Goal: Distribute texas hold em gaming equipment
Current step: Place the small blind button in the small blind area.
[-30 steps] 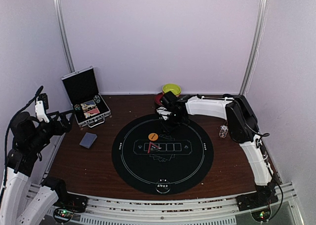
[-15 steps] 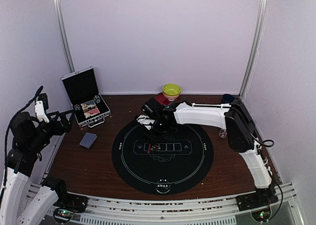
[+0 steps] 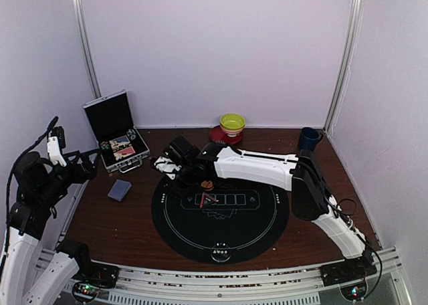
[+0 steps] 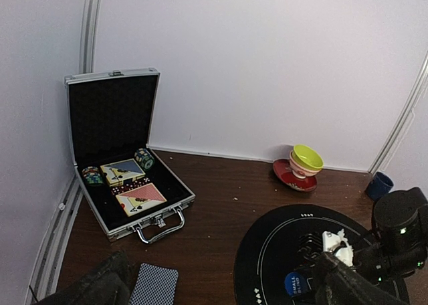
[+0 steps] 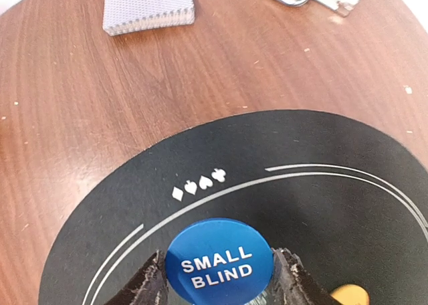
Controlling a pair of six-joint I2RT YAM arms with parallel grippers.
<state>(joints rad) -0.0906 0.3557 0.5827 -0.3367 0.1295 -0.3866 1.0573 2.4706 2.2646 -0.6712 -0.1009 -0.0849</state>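
My right gripper [image 3: 172,172] reaches over the left edge of the round black mat [image 3: 221,231] and is shut on a blue "SMALL BLIND" button disc [image 5: 219,259], held flat between its fingers just above the mat; the disc also shows in the left wrist view [image 4: 296,283]. An orange button disc [image 3: 208,184] lies on the mat just right of it. A grey-blue-backed card deck [image 3: 120,189] lies on the wood left of the mat. My left gripper [image 3: 83,166] hangs open and empty at the far left, above the deck. The open case [image 4: 127,184] holds cards and striped chips [image 4: 144,159].
A yellow-green bowl [image 3: 232,122] on a red saucer stands at the back centre. A dark blue mug [image 3: 309,138] stands at the back right. The open metal case [image 3: 124,148] sits at the back left. The right arm spans the back half of the mat.
My right arm has swung left across the back of the mat to its left edge, carrying the blue disc. The orange disc and the mug now show. The left arm has not moved.
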